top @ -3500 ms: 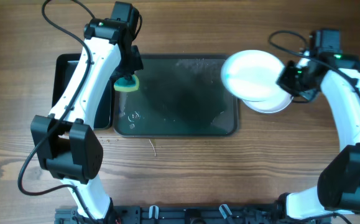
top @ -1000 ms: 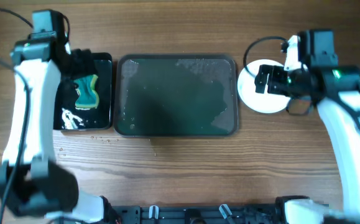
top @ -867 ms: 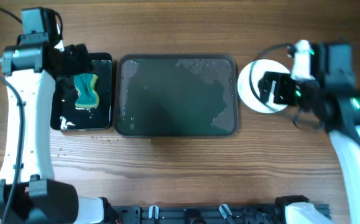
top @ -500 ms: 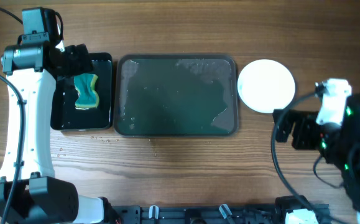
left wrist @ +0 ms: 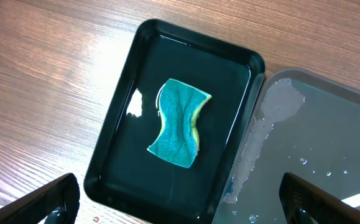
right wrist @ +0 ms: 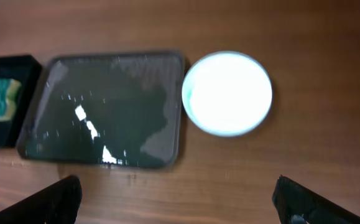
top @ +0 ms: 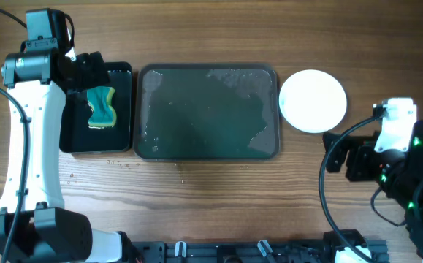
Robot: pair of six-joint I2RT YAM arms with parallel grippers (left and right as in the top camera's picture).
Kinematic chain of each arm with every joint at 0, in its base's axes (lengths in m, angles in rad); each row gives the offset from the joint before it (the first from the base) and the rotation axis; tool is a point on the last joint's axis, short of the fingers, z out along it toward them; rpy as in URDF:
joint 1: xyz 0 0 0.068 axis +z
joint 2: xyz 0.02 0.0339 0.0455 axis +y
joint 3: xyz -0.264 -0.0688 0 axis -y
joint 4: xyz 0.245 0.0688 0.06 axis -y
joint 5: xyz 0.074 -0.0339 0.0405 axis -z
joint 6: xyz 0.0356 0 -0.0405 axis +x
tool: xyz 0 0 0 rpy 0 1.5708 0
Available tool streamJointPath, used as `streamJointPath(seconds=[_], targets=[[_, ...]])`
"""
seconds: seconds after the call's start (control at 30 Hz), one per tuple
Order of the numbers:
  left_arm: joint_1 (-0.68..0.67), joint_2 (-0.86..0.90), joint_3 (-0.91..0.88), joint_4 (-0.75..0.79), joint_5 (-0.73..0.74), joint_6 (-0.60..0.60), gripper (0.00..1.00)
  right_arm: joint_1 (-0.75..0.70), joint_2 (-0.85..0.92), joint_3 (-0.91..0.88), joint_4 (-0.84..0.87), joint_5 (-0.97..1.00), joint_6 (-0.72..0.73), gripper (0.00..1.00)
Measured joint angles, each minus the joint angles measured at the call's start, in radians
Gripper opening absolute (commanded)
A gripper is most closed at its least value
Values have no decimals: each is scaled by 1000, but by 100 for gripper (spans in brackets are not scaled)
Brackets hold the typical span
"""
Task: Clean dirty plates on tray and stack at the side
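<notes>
The dark grey tray (top: 207, 113) lies wet and bare in the middle of the table. Right of it, off the tray, the plates (top: 313, 101) show as one plain white round disc; the right wrist view shows the plates (right wrist: 228, 93) with no smear. My right gripper (top: 343, 155) is open and empty, in front of and right of the plates, high above the table (right wrist: 180, 202). My left gripper (top: 87, 67) hangs open and empty over the black container's far edge (left wrist: 180, 200). Its fingers (left wrist: 43, 205) hold nothing.
A black rectangular container (top: 76, 109) stands left of the tray, touching its edge, with a teal and yellow sponge (top: 101, 107) lying in it (left wrist: 178, 123). Water drops dot the wood (top: 123, 164) in front of the container.
The left gripper let the sponge go into the black container. The right gripper set its plate down right of the tray, let go and drew back to the front right.
</notes>
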Motion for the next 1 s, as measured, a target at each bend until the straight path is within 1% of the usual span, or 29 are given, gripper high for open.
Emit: streamJointPath(seconds=[0.1, 0.2, 0.3, 0.37, 0.4, 0.43, 0.47, 0.53, 0.6, 0.77, 1.0], targets=[[0, 0, 0, 0, 0, 0, 100, 0, 0, -2, 92, -1, -24, 100], [0, 0, 0, 0, 0, 0, 100, 0, -14, -45, 263, -6, -45, 100], [0, 0, 0, 0, 0, 0, 100, 0, -75, -179, 493, -15, -63, 100], [0, 0, 0, 0, 2, 0, 100, 0, -143, -307, 666, -21, -70, 100], [0, 0, 0, -1, 3, 0, 100, 0, -174, -364, 720, -26, -72, 100], [0, 0, 0, -2, 3, 0, 100, 0, -225, -452, 817, -32, -76, 100], [0, 0, 0, -3, 3, 0, 100, 0, -257, -509, 864, -34, -77, 100], [0, 0, 0, -2, 3, 0, 100, 0, -355, -675, 1020, -40, -80, 100], [0, 0, 0, -3, 3, 0, 100, 0, -435, -813, 1126, -42, -79, 100], [0, 0, 0, -3, 4, 0, 100, 0, -622, -1094, 1269, -42, -68, 100], [0, 0, 0, -3, 3, 0, 100, 0, -786, -1325, 1385, -45, -52, 100]])
